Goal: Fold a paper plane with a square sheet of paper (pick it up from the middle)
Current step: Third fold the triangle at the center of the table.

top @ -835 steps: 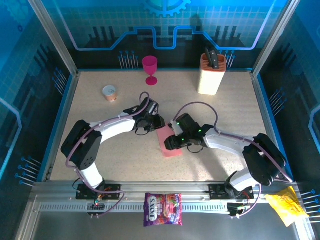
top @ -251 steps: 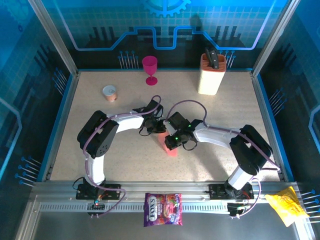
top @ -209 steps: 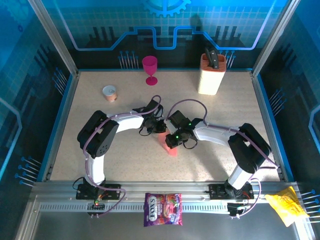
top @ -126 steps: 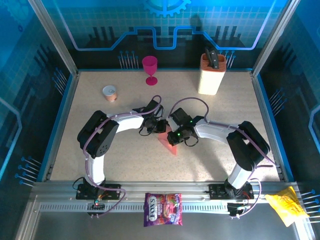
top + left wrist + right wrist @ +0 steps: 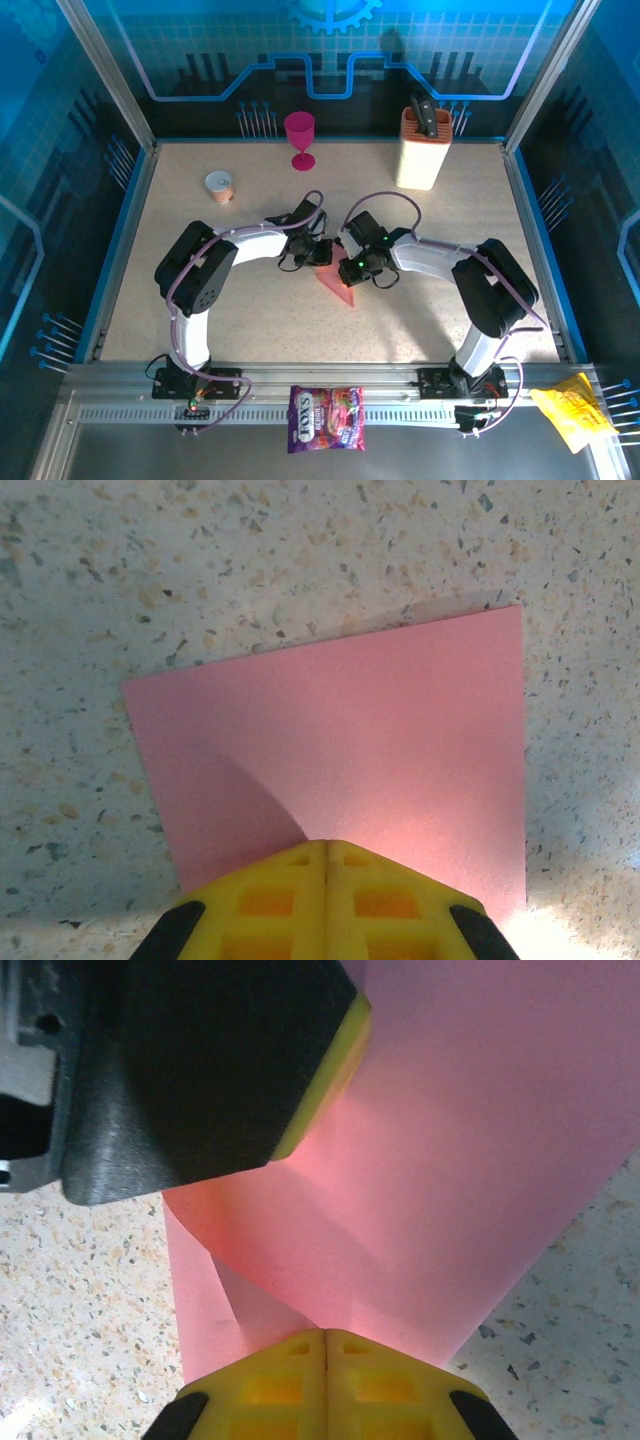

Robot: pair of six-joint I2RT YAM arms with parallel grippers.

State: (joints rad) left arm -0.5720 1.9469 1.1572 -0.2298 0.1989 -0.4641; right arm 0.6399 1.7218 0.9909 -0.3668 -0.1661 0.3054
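A fixed camera high at the near edge looked down over the whole desk [image 5: 300,330]. Each wrist camera looked steeply down from very close. All three views shared the pink sheet of paper [image 5: 338,285].

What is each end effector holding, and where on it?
Left end effector and right end effector are shut at the middle of the pink paper; pinching or only pressing it cannot be told.
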